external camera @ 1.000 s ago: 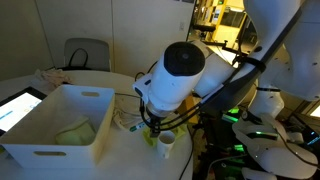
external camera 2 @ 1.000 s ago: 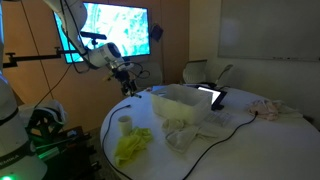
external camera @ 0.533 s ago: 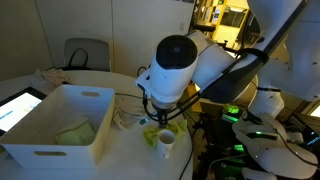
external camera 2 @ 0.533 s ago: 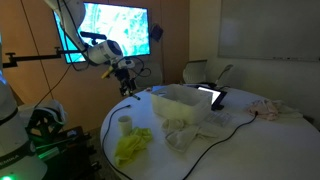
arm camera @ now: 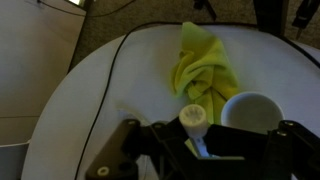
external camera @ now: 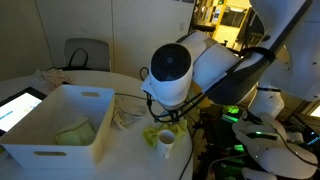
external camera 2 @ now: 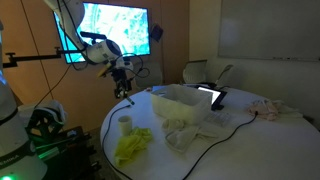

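1. White round desk carries a crumpled yellow-green cloth and a white cup, which stand just beside each other in the wrist view.
2. Jaws: nearly pressed together, pinching a green-and-white marker that slants between them.
3. Location of the marker: in the air above the desk, near the cloth and the cup and apart from both. In an exterior view the robot arm hangs well above the desk, over the side where the cup stands.
4. Done, as judged from these views: the grasp is made and the marker is clear of the desk.
5. Left: the marker is not yet set down anywhere. The visible part of the cup interior shows nothing inside.
6. A white rectangular plastic bin stands on the desk well apart from the jaws, with a pale cloth inside.
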Robot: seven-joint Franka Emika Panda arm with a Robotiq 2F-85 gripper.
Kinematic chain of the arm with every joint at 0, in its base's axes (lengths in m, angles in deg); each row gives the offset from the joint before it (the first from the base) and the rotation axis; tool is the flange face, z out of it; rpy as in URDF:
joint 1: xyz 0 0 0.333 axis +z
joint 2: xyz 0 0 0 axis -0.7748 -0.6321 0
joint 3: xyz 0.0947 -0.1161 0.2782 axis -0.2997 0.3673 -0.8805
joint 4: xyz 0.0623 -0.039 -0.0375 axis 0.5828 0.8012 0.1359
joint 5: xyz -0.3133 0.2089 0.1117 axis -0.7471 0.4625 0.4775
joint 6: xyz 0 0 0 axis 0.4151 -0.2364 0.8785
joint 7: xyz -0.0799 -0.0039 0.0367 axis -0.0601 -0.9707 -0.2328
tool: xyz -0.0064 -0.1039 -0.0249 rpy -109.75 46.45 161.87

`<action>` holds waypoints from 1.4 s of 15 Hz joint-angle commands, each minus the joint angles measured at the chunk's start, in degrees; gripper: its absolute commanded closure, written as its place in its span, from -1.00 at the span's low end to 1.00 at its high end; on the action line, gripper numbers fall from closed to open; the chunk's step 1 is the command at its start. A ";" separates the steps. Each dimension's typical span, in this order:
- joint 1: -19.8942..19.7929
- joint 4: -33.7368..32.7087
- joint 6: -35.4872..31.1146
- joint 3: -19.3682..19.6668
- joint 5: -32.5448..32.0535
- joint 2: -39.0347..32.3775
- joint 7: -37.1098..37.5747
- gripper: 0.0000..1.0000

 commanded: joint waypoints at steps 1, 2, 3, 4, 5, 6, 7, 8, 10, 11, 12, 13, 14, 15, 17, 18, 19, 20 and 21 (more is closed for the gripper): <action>-0.38 -2.49 6.40 -1.52 1.57 -1.22 -4.10 0.82; -0.32 -2.76 7.44 -1.75 1.52 -1.53 -4.73 0.82; -0.25 -3.03 8.23 -1.99 1.37 -1.87 -5.40 0.82; -0.24 -3.32 8.92 -2.23 1.47 -2.23 -6.24 0.82; -0.16 -3.53 9.29 -2.47 1.33 -2.64 -6.91 0.82; -0.13 -3.73 9.59 -2.66 1.27 -3.05 -7.69 0.82; -0.10 -3.91 9.66 -2.88 1.34 -3.57 -8.60 0.82; 0.00 -4.16 9.99 -3.02 1.22 -4.12 -9.05 0.82; 0.13 -4.80 10.46 -3.26 1.25 -5.39 -10.21 0.82; 0.25 -5.16 10.77 -3.34 1.21 -6.08 -10.62 0.82; 0.37 -5.51 11.20 -3.38 1.12 -6.73 -11.11 0.82; 0.47 -5.81 11.58 -3.43 1.22 -7.33 -11.60 0.82; 0.67 -6.15 12.08 -3.41 1.03 -8.01 -11.81 0.82; 0.76 -6.53 12.44 -3.38 1.03 -8.64 -12.31 0.82; 0.92 -7.38 13.19 -3.35 1.21 -10.00 -13.24 0.82; 1.00 -7.72 13.50 -3.30 1.17 -10.48 -13.61 0.82; 1.06 -8.14 13.82 -3.28 1.25 -11.01 -14.06 0.82; 1.14 -8.42 13.92 -3.29 1.20 -11.47 -14.44 0.82; 1.11 -8.75 13.95 -3.27 1.20 -11.83 -15.07 0.82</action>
